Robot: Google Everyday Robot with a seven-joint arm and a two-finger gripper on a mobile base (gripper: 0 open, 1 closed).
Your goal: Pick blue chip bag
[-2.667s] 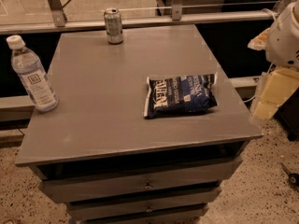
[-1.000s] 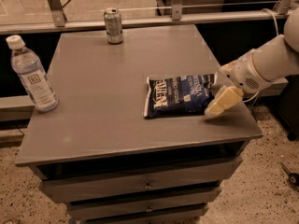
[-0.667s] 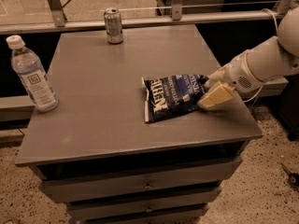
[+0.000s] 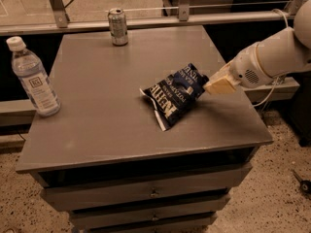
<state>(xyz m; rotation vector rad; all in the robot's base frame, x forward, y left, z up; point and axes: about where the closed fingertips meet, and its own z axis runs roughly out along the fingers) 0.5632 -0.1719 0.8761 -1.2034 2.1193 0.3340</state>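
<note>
Against the blue chip bag (image 4: pixel 174 95), hand (image 4: pixel 210 86)

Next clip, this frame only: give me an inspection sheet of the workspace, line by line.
Surface: grey cabinet top, flat, with drawers beneath.
Job's things: blue chip bag right of centre, tilted, its upper right end raised at the gripper.
Clutter: water bottle upright near the left edge; soda can upright at the back edge.
Grippers: gripper at the bag's upper right end, arm reaching in from the right; hold not confirmable.
Cables: pale cable hanging below the arm, off the table.
Surroundings: speckled floor; metal rail behind.
</note>
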